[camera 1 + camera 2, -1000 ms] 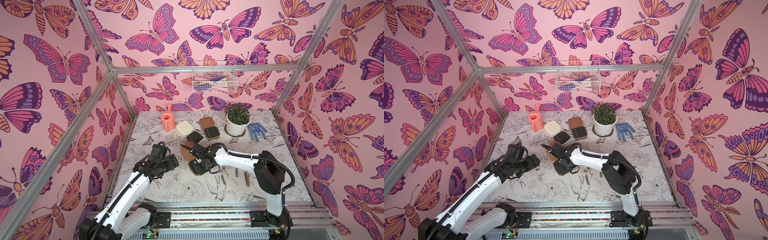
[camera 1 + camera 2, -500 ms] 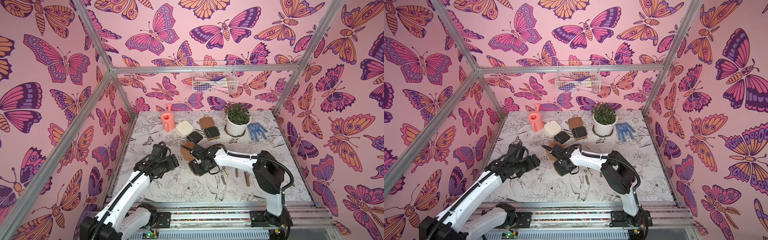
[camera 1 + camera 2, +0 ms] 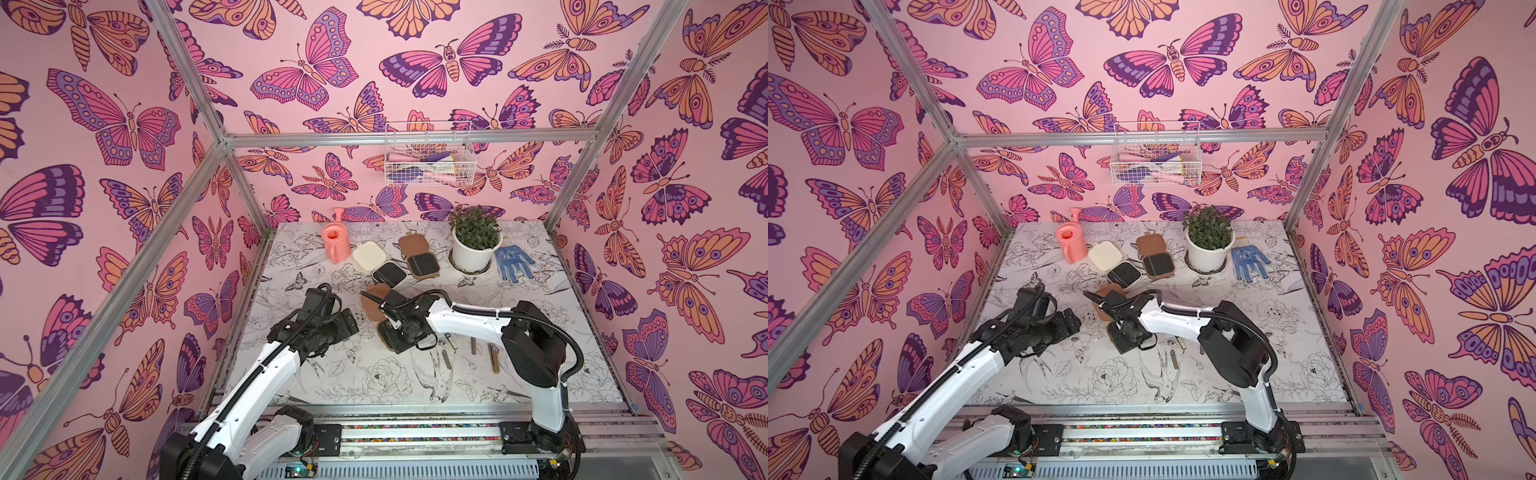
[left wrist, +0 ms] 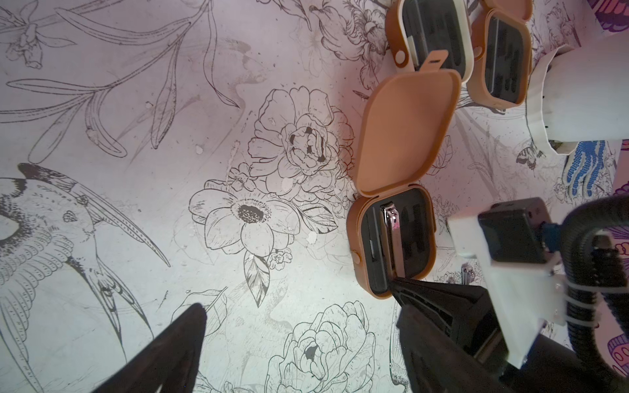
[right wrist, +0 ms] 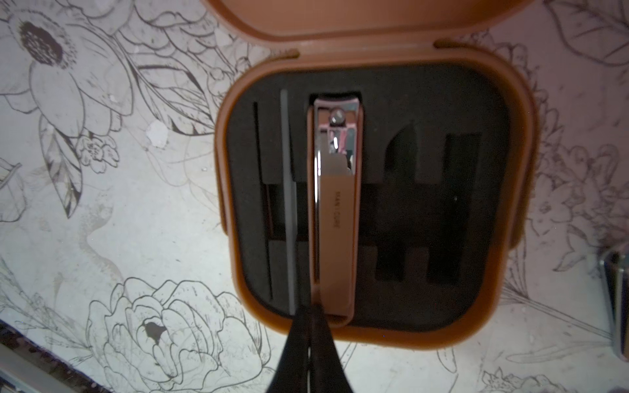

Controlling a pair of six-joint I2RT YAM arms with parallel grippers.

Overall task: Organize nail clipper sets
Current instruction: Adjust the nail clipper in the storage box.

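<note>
An open tan nail clipper case lies mid-table with its lid folded back. A metal clipper rests in its black foam beside a slim grey file. My right gripper is shut with nothing between its fingers. Its tips sit at the case's near rim, against the clipper's end. My left gripper hangs open over bare table to the left of that case, holding nothing. A cream case and a brown case lie open farther back.
Several loose metal tools lie on the table right of the tan case. At the back stand a pink watering can, a potted plant and a blue dotted glove. A wire basket hangs on the rear wall.
</note>
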